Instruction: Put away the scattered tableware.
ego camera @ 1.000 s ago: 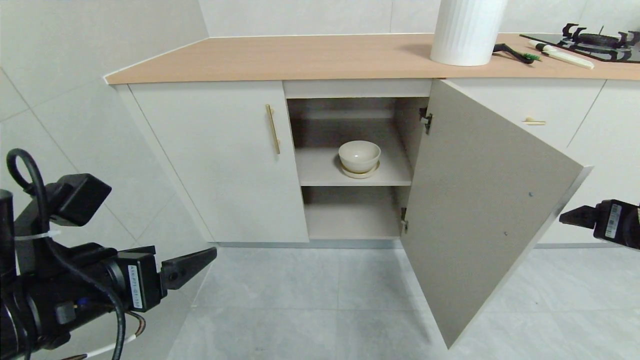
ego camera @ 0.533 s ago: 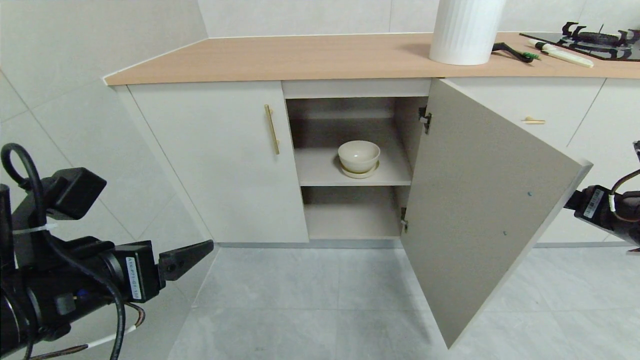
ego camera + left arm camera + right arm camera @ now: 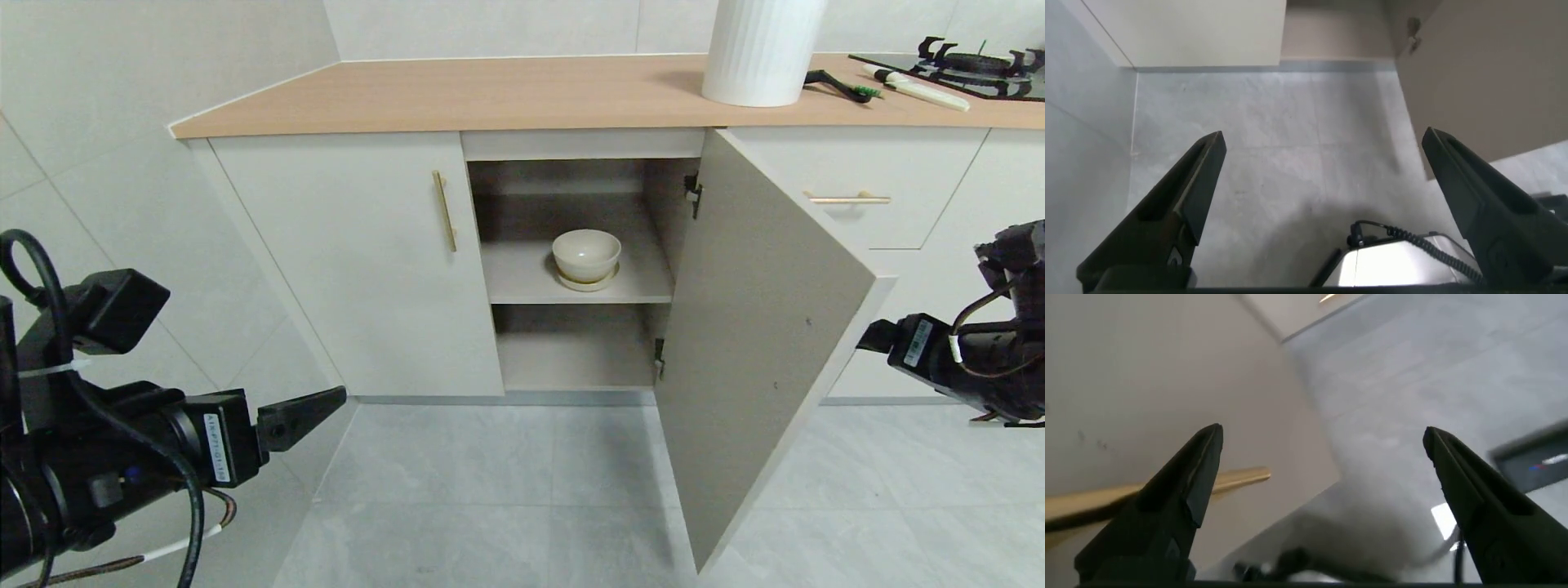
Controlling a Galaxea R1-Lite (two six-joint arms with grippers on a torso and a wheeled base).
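The bowl (image 3: 586, 253) stands upright on a small plate (image 3: 586, 285) in the head view. Both rest on the upper shelf (image 3: 522, 282) of the open cabinet, below the table (image 3: 457, 90). The cabinet door (image 3: 759, 327) is swung outward, hinged at the right side of the compartment. The left claw (image 3: 306, 415) hangs low over the floor (image 3: 490, 490), well apart from the cabinet. The right claw (image 3: 872, 336) sits at the outer side of the door, just beside its free edge. A white ribbed container (image 3: 763, 49) stands on the table.

In the left wrist view, the left claw (image 3: 1323, 137) has its fingers spread wide and grips nothing. Floor tiles lie beneath it, with the lower corner of the door (image 3: 1486, 82) near one finger.

In the right wrist view, the right claw (image 3: 1321, 434) is likewise spread wide and empty. The outer face of the door (image 3: 1143, 376) lies close before it. The gold handle (image 3: 1245, 478) passes behind one finger; contact cannot be determined.
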